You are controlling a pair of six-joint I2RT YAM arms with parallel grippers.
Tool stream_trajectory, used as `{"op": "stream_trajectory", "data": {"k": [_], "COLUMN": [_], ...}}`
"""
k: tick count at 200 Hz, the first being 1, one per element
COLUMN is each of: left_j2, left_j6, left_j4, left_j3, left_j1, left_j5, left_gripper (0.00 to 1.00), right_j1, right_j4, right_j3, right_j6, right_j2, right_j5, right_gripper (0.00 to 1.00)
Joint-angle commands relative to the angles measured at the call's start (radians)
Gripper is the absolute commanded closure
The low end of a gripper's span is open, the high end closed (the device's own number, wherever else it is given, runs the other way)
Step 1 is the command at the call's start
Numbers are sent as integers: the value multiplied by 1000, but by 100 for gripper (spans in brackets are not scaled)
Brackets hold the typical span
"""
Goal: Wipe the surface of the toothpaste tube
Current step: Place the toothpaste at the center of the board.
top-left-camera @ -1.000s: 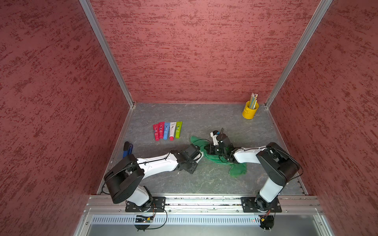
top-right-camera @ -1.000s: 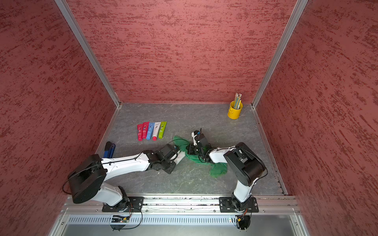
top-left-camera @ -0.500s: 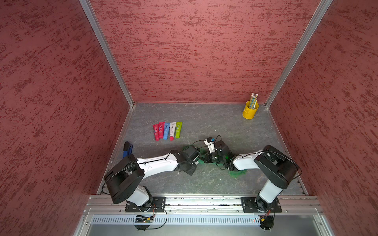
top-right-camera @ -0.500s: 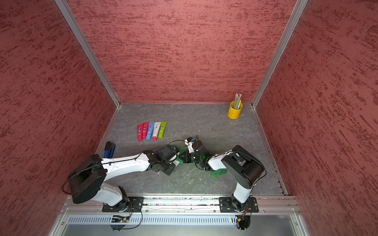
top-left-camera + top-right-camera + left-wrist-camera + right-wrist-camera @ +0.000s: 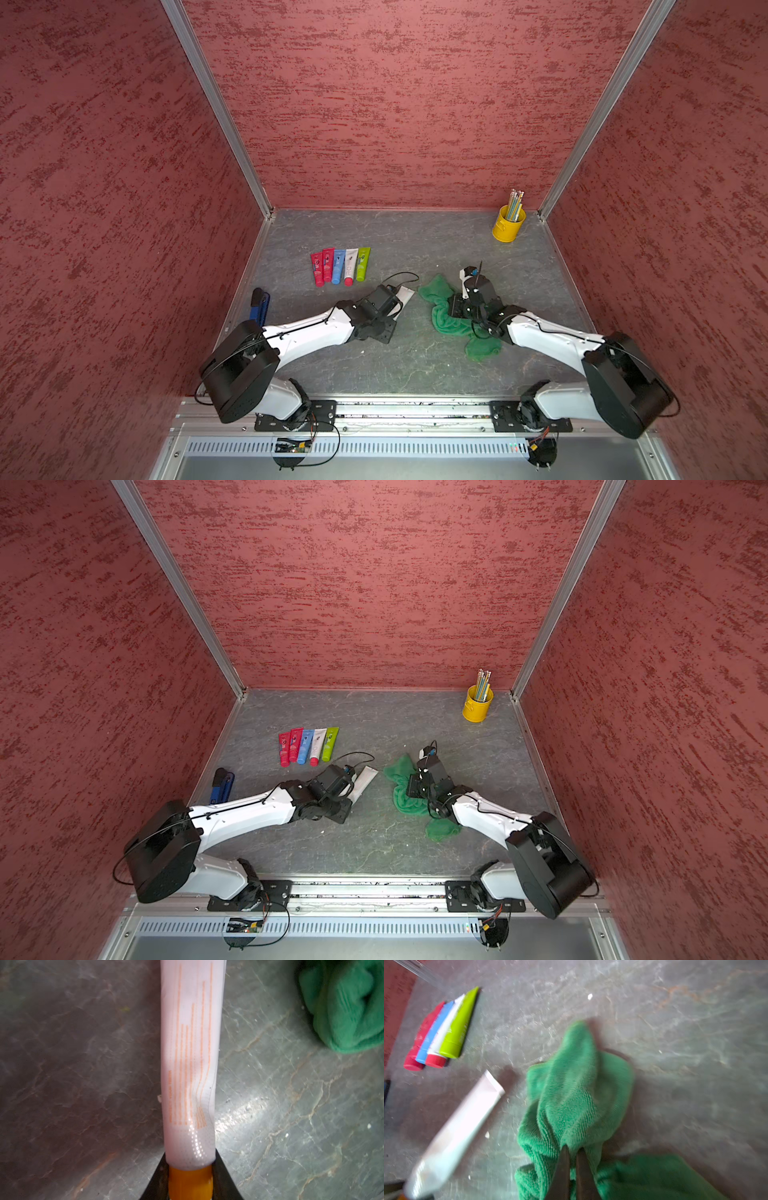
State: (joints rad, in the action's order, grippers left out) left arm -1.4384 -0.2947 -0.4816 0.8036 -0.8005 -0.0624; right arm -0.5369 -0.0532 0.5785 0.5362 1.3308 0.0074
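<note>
Our left claw (image 5: pixel 190 1169) grips the white toothpaste tube (image 5: pixel 189 1053) by its orange cap (image 5: pixel 190 1183); our right claw (image 5: pixel 572 1153) pinches the green cloth (image 5: pixel 577 1095) tight, near the tube, not touching.

From the left wrist, the white toothpaste tube with orange print (image 5: pixel 188 1064) runs past the frame. Its orange cap (image 5: pixel 190 1182) is cut off and its lettering is too soft to read. The left gripper (image 5: pixel 190 1180) shows only two dark edges, and the green terry cloth (image 5: pixel 349 1012) is clipped. The right wrist picture is smeared, with the right gripper (image 5: pixel 572 1150) reduced to two dark tips. In both top views the left wrist hides most of the tube. Labels on the five small coloured tubes (image 5: pixel 340 266) are illegible. I can't identify the dark blue and black object (image 5: pixel 259 305).
</note>
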Motion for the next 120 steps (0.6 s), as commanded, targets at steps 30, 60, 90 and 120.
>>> {"op": "stream_trajectory", "data": {"k": [30, 60, 90, 120], "left_j2": [-200, -417, -606, -745], "left_j6": [-78, -103, -143, -179], "left_j4": [53, 20, -44, -82], "left_j3": [276, 535, 784, 968], "left_j1": [48, 43, 35, 29], "left_j5": [-40, -22, -15, 39], "left_gripper": [100, 98, 98, 98], "right_j1": [-26, -38, -38, -63], "right_j4": [-120, -88, -78, -77], "right_j3": [-90, -123, -141, -163], "right_j6": [-13, -12, -9, 4], "right_j2": [-24, -58, -86, -127], "right_j5": [-90, -171, -211, -275], "right_gripper": [100, 100, 100, 100]}}
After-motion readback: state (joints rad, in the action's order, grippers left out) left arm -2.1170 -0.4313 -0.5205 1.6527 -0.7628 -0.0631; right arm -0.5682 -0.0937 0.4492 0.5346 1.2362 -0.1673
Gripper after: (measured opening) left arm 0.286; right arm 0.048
